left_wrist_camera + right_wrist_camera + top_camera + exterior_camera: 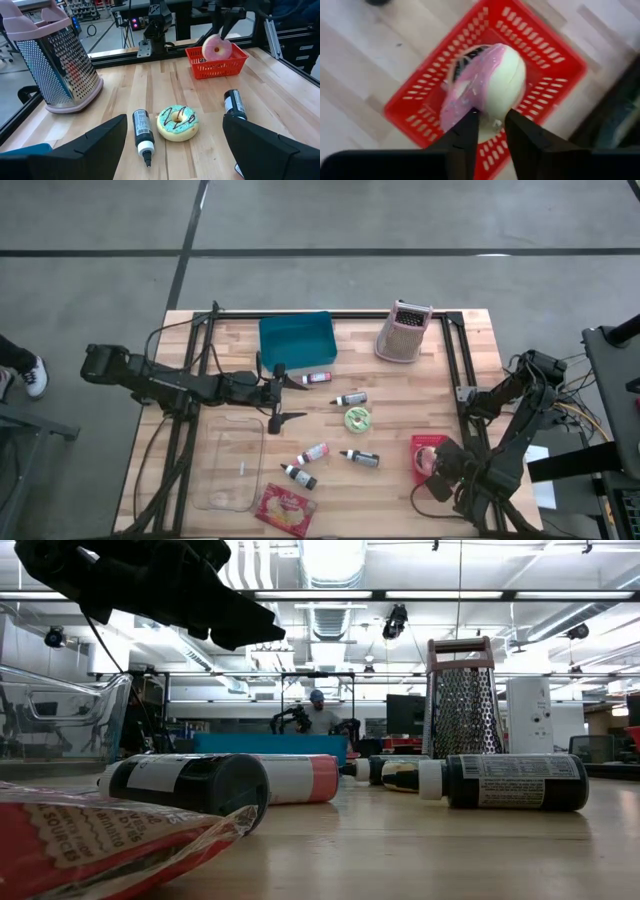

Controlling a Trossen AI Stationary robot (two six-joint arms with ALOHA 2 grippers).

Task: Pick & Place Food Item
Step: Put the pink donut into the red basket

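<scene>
Your right pincer [489,131]: above the red basket [540,45] near the counter's [400,480] front right corner, fingers narrowly parted on either side of the pink-frosted donut's [487,82] edge; you cannot tell whether they grip it. The donut stands on edge in the basket.

Your left pincer [172,145]: spread wide, holding nothing, over the counter's middle.

Also on your counter: green-frosted donut [357,418] at centre, icing tubes [349,398] around it, teal bin [297,340] and grater [403,332] at the back edge.
</scene>
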